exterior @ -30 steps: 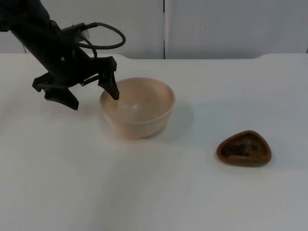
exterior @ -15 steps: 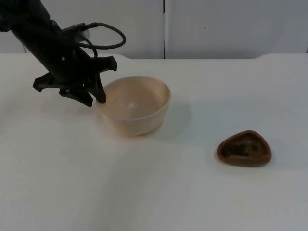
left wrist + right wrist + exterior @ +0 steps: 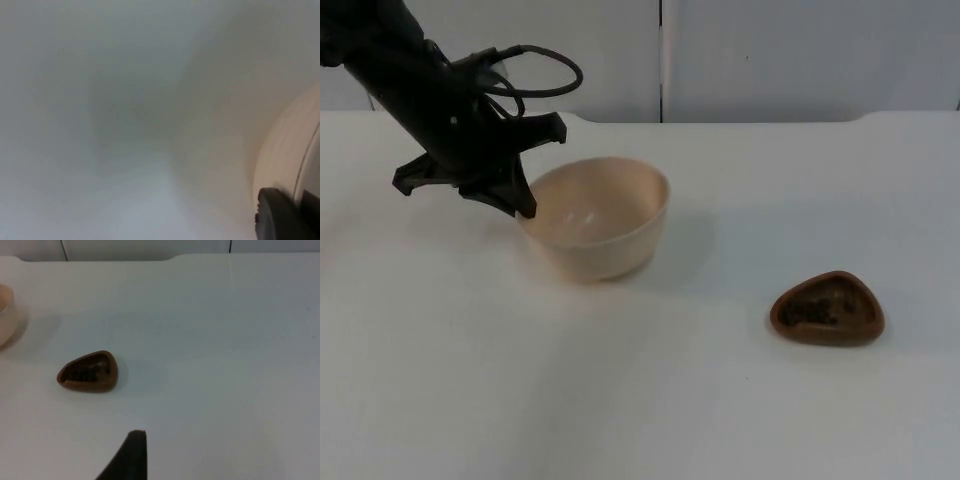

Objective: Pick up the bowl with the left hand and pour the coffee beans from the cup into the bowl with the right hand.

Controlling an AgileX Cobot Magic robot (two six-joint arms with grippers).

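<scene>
White bench [image 3: 640,400], grey partition wall behind.

Top view: the left gripper [image 3: 520,205] sits at the near-left rim of the bowl [image 3: 595,215]. A second ago you had its fingers spread either side of that rim; half a second ago they drew together; now they are pinching the bowl wall, and the bowl has tipped and shifted slightly toward the gripper, its far side raised. Read that as the grasp made and the lift still to come. The brown cup [image 3: 827,308], dark coffee beans inside, stands well apart on the bowl's right, untouched in all three pictures.

Left wrist view: pale curved bowl wall [image 3: 280,155] touching a black fingertip.

Right wrist view: the cup [image 3: 89,372] rests on the bench, with a sliver of the bowl [image 3: 6,312] at the edge. The right arm waits; whether its fingers are spread or closed, you cannot tell. The pour is not yet begun.
</scene>
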